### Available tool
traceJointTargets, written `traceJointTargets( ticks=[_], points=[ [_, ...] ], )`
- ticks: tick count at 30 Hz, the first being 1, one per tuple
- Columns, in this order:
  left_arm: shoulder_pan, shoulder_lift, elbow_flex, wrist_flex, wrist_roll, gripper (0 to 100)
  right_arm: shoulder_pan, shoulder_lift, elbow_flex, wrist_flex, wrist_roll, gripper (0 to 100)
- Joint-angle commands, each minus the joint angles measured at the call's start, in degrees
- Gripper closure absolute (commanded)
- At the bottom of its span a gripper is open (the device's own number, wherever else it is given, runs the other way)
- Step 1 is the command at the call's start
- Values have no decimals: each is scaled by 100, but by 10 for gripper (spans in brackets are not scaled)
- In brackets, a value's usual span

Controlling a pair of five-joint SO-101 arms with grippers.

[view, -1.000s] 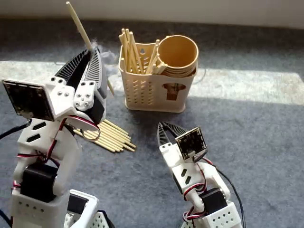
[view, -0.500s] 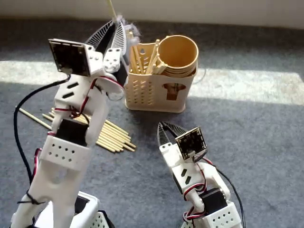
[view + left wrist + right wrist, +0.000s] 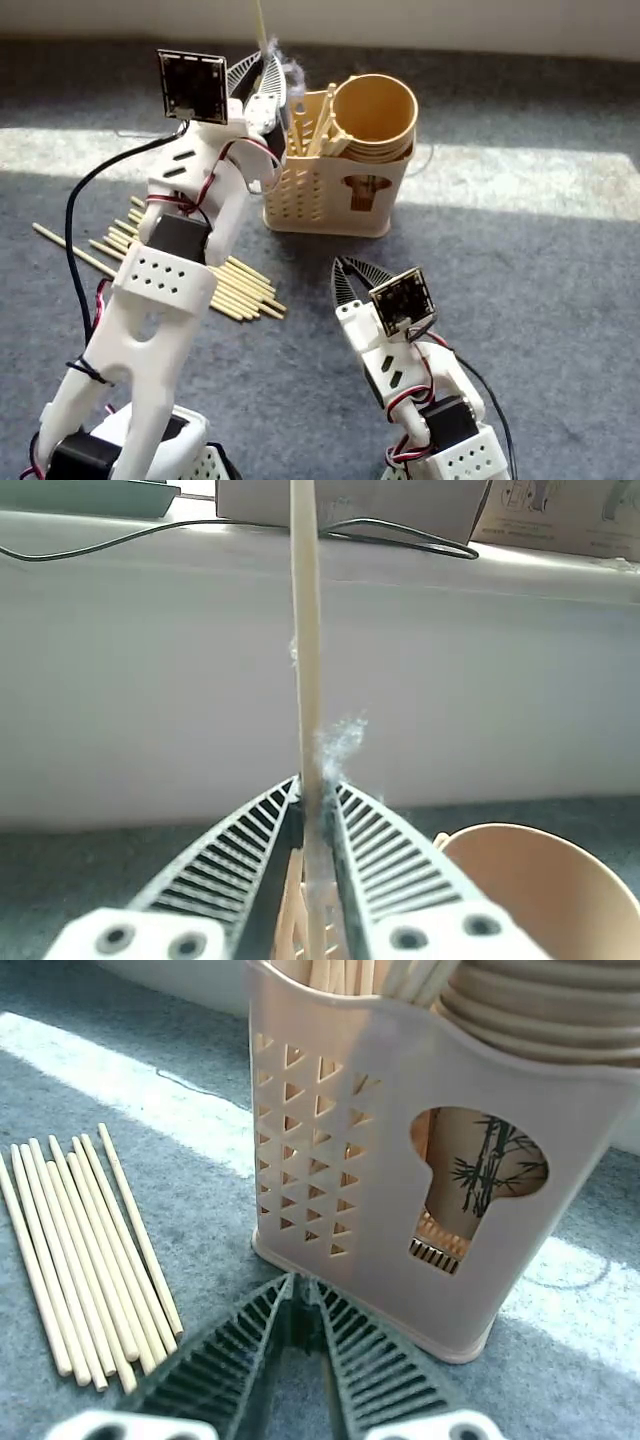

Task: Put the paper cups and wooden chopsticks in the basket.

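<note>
Left gripper (image 3: 312, 798) clamped tight on one upright wooden chopstick (image 3: 305, 630), over the basket (image 3: 310, 195). Right gripper (image 3: 300, 1295) closed, empty, near the basket.

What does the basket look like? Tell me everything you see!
The cream plastic basket stands upright on the grey carpet. Its walls have rows of small triangular holes, and the front has one big keyhole-shaped opening. Inside, a stack of tan paper cups fills one side and thin wooden chopsticks stand in the other. The left end effector holds a single wooden chopstick upright above its corner.
</note>
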Motion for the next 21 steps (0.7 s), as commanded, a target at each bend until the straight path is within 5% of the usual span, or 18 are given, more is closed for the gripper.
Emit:
traceJointTargets(
  ticks=[1, 16, 21],
  points=[
    [-48, -22, -488, 826, 105, 865, 57, -57, 523, -13, 0, 992],
    [-884, -31, -2185, 3947, 70, 862, 57, -57, 523, -13, 0, 992],
    [-1279, -31, -2589, 5055, -800, 864, 57, -48, 523, -13, 0, 992]
  ],
)
